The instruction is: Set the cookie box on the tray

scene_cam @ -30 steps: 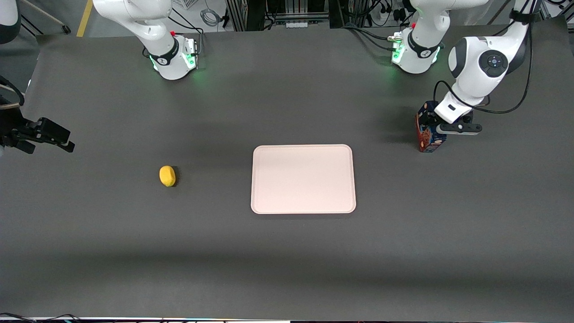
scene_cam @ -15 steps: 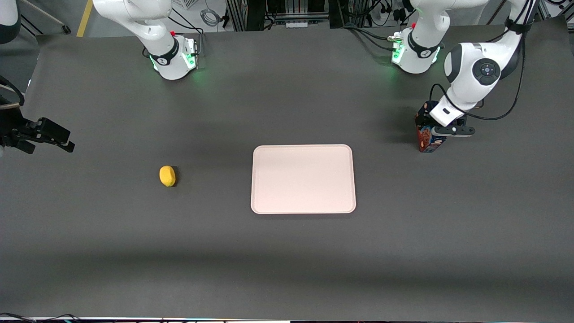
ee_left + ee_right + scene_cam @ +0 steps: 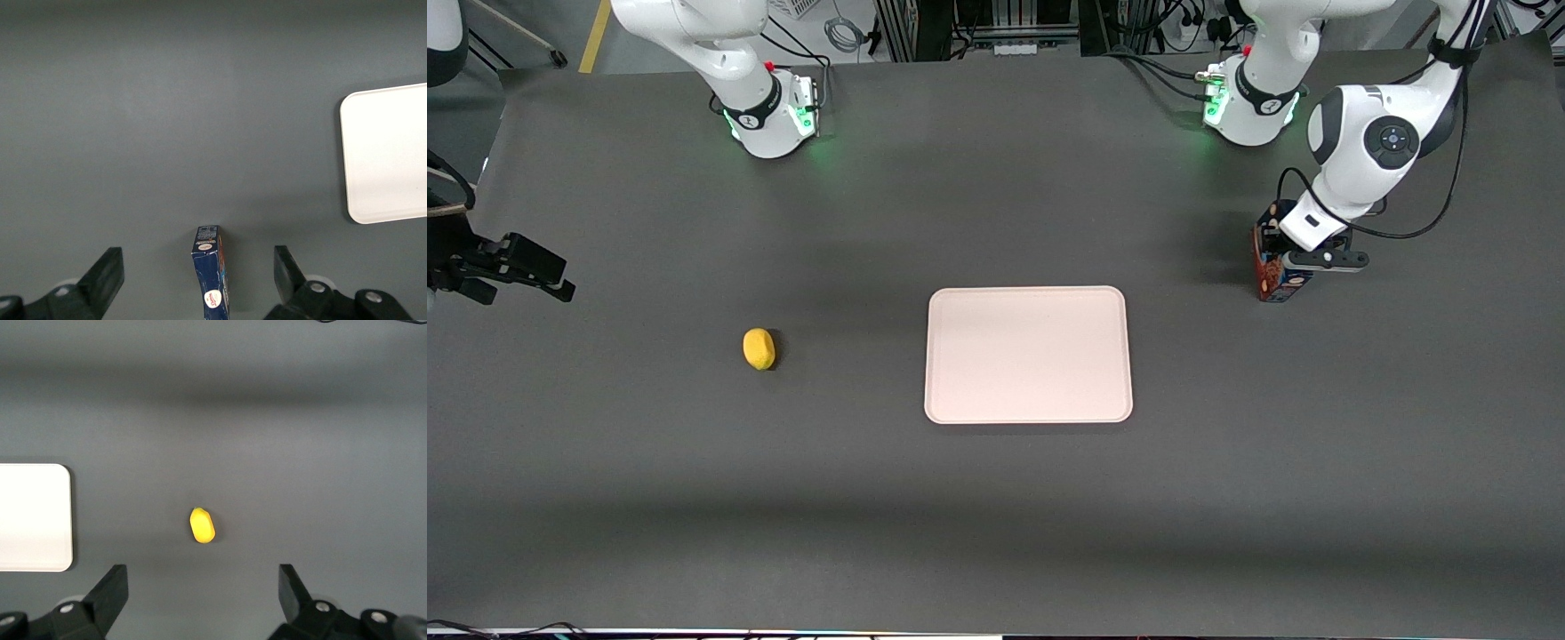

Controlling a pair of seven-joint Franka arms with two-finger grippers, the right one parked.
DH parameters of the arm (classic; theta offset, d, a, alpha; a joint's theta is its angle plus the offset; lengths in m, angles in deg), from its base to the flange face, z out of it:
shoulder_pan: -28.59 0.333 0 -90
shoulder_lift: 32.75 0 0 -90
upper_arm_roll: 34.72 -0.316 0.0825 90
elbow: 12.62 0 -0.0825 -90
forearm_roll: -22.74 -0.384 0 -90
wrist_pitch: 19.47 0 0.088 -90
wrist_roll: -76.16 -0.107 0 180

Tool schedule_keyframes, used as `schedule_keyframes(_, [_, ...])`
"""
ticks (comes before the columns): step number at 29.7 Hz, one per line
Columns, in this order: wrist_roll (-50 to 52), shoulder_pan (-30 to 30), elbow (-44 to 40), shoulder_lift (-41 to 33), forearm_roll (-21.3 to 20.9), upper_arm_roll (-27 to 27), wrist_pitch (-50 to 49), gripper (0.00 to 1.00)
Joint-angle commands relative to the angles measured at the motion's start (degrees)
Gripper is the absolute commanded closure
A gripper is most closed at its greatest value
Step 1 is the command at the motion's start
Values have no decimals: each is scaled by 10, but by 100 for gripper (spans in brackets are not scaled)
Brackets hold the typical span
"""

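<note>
The cookie box [image 3: 1273, 274] is a small upright dark blue box with a reddish-brown picture, standing on the table toward the working arm's end. In the left wrist view the cookie box [image 3: 213, 280] stands between the two fingers, with wide gaps on both sides. My left gripper [image 3: 1288, 238] [image 3: 198, 280] is open and sits over the box's top, touching nothing that I can see. The pale pink tray [image 3: 1028, 354] lies flat in the middle of the table, nearer the front camera than the box; its corner shows in the left wrist view [image 3: 387, 153].
A small yellow lemon-like object [image 3: 759, 348] lies on the table toward the parked arm's end, beside the tray; it also shows in the right wrist view [image 3: 201, 525]. Both arm bases [image 3: 1249, 107] stand along the table's edge farthest from the front camera.
The left arm's wrist swung toward the parked arm's end, moving the gripper more fully over the cookie box. The box has stayed in place. In the last half second the arm barely moved.
</note>
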Motion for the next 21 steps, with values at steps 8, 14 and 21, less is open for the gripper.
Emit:
schedule_keyframes(8, [105, -3, -22, 126, -144, 70, 95, 90])
schedule_keyframes(14, [192, -17, -21, 180, -201, 75, 149, 90])
schedule_keyframes(21, [217, -18, -21, 246, -287, 84, 193, 90])
